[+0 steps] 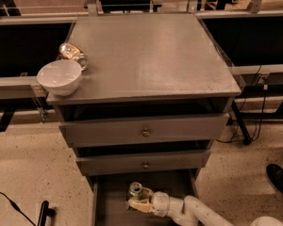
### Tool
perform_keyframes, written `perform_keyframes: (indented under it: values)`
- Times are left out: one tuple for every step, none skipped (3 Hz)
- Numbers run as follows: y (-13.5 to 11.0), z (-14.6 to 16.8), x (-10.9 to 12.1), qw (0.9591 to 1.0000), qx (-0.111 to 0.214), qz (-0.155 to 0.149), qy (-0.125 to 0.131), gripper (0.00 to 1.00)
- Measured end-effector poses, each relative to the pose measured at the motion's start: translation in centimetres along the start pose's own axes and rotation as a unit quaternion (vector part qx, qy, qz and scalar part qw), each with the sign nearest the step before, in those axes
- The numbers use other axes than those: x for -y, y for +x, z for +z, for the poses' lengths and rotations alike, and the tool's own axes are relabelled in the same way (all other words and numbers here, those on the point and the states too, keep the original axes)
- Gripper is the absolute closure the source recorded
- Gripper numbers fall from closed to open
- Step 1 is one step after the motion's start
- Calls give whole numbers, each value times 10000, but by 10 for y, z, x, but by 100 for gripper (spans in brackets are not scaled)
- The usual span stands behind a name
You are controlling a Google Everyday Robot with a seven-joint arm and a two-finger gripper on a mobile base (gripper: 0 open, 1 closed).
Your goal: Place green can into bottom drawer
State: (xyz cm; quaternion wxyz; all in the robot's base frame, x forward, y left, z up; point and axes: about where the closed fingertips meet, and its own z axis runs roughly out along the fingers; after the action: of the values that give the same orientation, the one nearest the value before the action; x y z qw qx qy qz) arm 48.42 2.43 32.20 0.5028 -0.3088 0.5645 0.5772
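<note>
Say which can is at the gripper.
The green can, upright in the bottom drawer, held by the gripper; the gold can lies on its side on the cabinet top.

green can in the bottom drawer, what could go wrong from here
1. The hand grips the green can upright, low inside the bottom drawer. I cannot tell whether the can touches the floor, so letting go now might tip it over.
2. The can sits below and forward of the middle drawer's front. Pulling the hand up and in toward the cabinet could strike that front.
</note>
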Motion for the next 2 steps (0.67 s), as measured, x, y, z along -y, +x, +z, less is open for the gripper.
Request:
perform_keyframes:
  values:
    - [25,8,19,9996,-217,140,140,100]
    - [47,16,40,9975,-657,-222,140,100]
